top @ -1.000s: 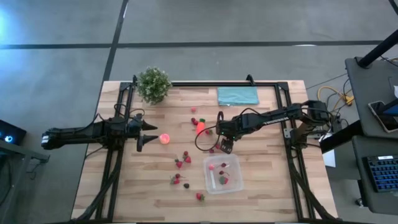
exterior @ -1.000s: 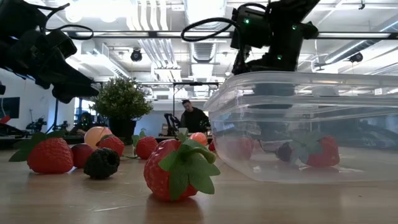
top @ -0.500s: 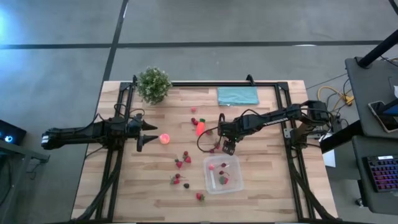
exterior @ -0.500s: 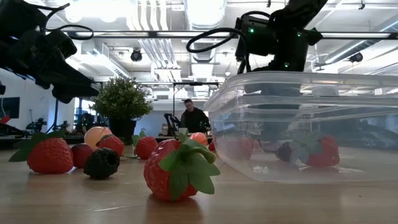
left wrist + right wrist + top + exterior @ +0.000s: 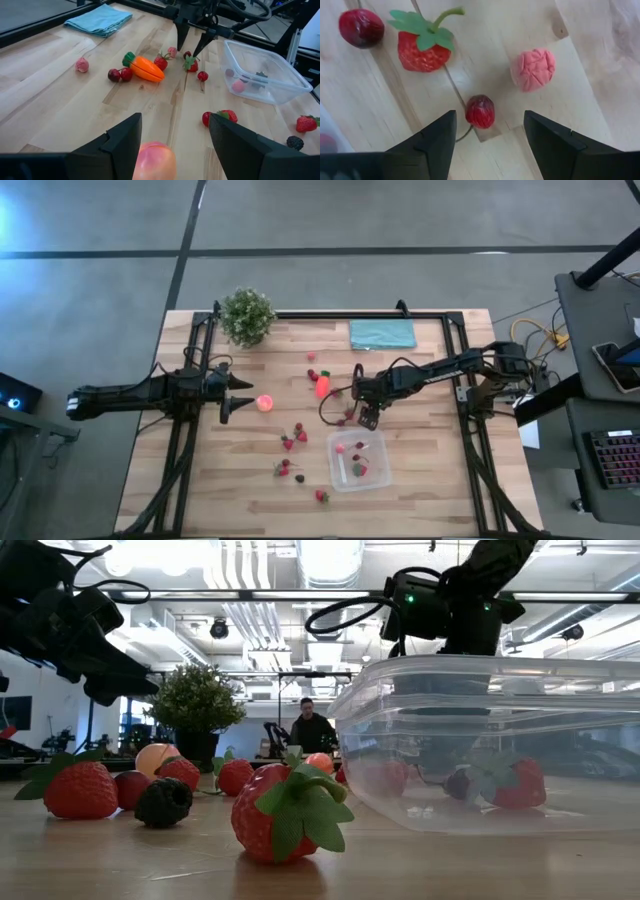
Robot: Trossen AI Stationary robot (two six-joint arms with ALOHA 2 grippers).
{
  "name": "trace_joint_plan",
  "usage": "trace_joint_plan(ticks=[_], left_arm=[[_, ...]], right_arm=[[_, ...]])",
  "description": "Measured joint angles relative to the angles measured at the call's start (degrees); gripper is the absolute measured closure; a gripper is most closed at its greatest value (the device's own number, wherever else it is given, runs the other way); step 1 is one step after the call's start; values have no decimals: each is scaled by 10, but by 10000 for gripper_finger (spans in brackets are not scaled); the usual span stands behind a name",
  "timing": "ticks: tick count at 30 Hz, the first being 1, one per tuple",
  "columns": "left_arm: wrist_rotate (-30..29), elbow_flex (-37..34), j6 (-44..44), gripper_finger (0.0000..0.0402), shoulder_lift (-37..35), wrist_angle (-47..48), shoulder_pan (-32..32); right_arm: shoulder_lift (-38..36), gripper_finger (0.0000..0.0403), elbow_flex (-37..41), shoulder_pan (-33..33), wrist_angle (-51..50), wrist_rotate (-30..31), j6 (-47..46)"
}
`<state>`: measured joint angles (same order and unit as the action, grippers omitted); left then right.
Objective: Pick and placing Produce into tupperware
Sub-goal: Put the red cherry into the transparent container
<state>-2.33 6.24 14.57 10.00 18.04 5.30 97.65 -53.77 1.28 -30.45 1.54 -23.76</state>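
strawberry point(image 5: 287, 808), a red plastic piece with green leaves, lay nearest the low camera, just beside the clear, shallow, rounded-square plastic tupperware point(image 5: 480, 740), which already held a few red and pink pieces. more loose produce lay on the pale wooden table point(image 5: 420, 480): a dark red cherry point(image 5: 480, 111) sat between the spread fingers of the right gripper point(image 5: 367, 418), with a leafy strawberry point(image 5: 422, 47) and a pink lumpy raspberry point(image 5: 533, 68) near it. over the preceding second this gripper had shifted slightly towards the tub's far edge, jaws apart and empty; judged from that, it was lining up on the cherry, not yet grasping. farther off, an orange carrot point(image 5: 145, 68) with a green top lay beside two dark cherries. the left gripper point(image 5: 232, 395) waited unmoved, jaws open, a pink-orange ball point(image 5: 265, 402) just ahead of it. beyond stood a green potted plant point(image 5: 247, 315) and a teal cloth point(image 5: 382, 334).
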Motion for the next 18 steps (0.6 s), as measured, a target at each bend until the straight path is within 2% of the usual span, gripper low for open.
trace_joint_plan(ticks=[12,18], left_arm=[[0,0,0,185,0,0,0],[0,0,0,185,0,0,0]], right_arm=[[15,225,2,0,24,-2,2],[19,232,-6,0,24,-4,12]])
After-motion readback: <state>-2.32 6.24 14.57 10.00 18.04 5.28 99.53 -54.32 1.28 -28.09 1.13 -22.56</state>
